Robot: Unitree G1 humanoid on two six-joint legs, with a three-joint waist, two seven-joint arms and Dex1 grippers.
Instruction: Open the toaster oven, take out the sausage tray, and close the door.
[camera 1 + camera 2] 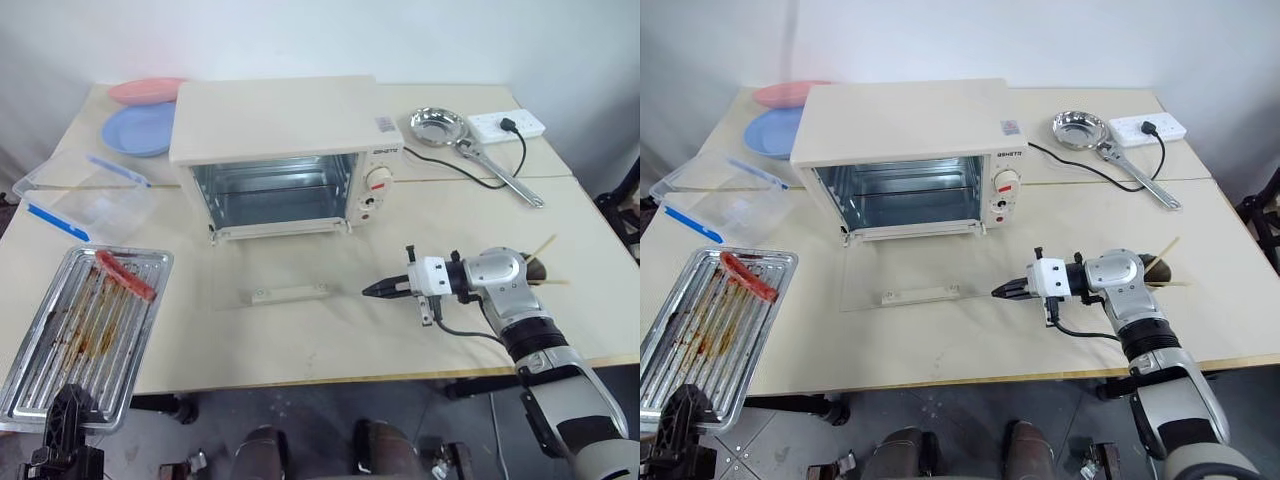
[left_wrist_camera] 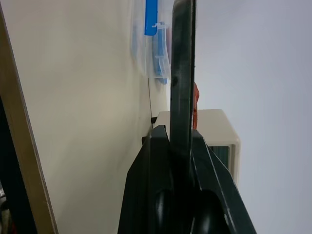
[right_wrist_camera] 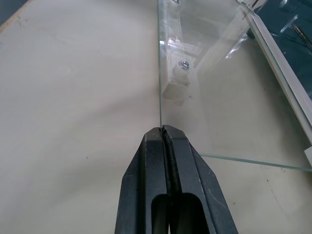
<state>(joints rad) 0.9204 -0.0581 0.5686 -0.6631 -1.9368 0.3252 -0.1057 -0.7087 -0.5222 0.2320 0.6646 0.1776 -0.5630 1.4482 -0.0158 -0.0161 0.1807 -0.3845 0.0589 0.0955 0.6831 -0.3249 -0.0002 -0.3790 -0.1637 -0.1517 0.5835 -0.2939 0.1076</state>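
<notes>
The toaster oven [image 1: 285, 150] is standing at the back of the table [image 1: 450, 330] with its door [image 1: 285, 285] lying flat and open in front of it. The right gripper [image 1: 372, 290] is pointing at the door's right corner, its fingers [image 3: 165, 146] pressed together at the glass edge. The sausage tray [image 1: 85, 330] is sitting at the table's front left edge, one red sausage on it. The left gripper [image 2: 183, 73] is hovering near the tray's near end, fingers clenched.

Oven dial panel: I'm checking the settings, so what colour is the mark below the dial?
Red, on the toaster oven; clearest in the left eye view.
</notes>
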